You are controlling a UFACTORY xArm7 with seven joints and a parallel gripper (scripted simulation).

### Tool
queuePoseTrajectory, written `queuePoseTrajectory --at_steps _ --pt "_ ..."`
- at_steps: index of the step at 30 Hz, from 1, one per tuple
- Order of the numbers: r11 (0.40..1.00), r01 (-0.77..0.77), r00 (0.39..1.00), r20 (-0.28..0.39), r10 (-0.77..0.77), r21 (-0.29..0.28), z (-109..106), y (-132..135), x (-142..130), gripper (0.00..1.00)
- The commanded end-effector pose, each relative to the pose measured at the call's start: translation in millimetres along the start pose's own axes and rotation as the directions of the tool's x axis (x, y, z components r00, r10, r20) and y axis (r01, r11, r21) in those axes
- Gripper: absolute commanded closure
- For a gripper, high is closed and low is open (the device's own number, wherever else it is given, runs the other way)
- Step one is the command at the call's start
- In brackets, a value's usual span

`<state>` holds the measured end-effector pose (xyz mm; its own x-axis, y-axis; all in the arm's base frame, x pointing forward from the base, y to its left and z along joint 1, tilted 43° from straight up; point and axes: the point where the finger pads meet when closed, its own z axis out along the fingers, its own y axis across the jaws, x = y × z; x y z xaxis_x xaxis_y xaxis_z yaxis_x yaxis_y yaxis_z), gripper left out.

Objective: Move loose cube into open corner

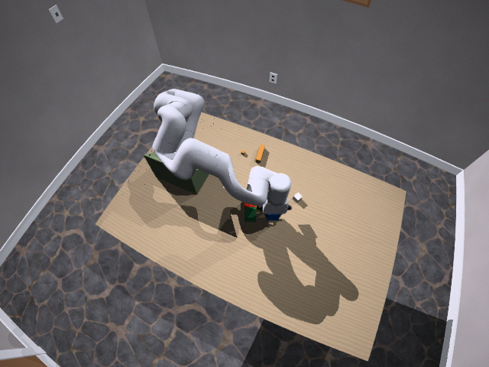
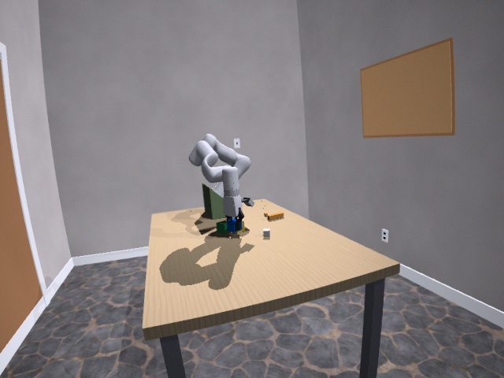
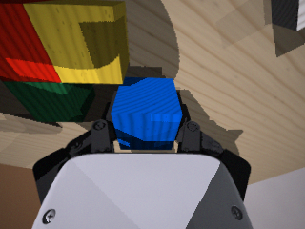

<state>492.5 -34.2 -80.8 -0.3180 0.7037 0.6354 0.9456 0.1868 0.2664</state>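
My gripper [image 3: 147, 101] [image 2: 234, 223] is shut on the blue cube [image 3: 148, 112] [image 1: 273, 216] [image 2: 231, 224]. In the wrist view the blue cube sits just below the yellow cube [image 3: 86, 40] and right of the green cube [image 3: 48, 100], at the open corner. The red cube [image 3: 21, 48] [image 1: 248, 205] is beyond the green one. In the top view the green cube [image 1: 250, 213] shows left of the blue cube, under the wrist. I cannot tell whether the blue cube's faces touch its neighbours.
A small white cube [image 1: 297, 196] [image 2: 266, 233] [image 3: 287, 16] lies to the right. An orange bar [image 1: 260, 152] [image 2: 275, 216] and a tiny orange piece [image 1: 243, 151] lie further back. A dark green block [image 1: 197, 181] [image 2: 212, 201] holds the arm's base.
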Motion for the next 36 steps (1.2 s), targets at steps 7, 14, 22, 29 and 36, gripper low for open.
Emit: queuePoseTrajectory --at_steps 7,14,22,29,36 --pt "1.000 0.000 1.000 0.003 0.000 -0.004 13 1 -1 1.00" --pt "1.000 0.000 1.000 0.003 0.000 -0.004 19 1 -1 1.00" --pt "1.000 0.000 1.000 0.003 0.000 -0.004 25 1 -1 1.00" --pt "1.000 0.000 1.000 0.003 0.000 -0.004 28 1 -1 1.00" --pt "1.000 0.000 1.000 0.003 0.000 -0.004 29 1 -1 1.00"
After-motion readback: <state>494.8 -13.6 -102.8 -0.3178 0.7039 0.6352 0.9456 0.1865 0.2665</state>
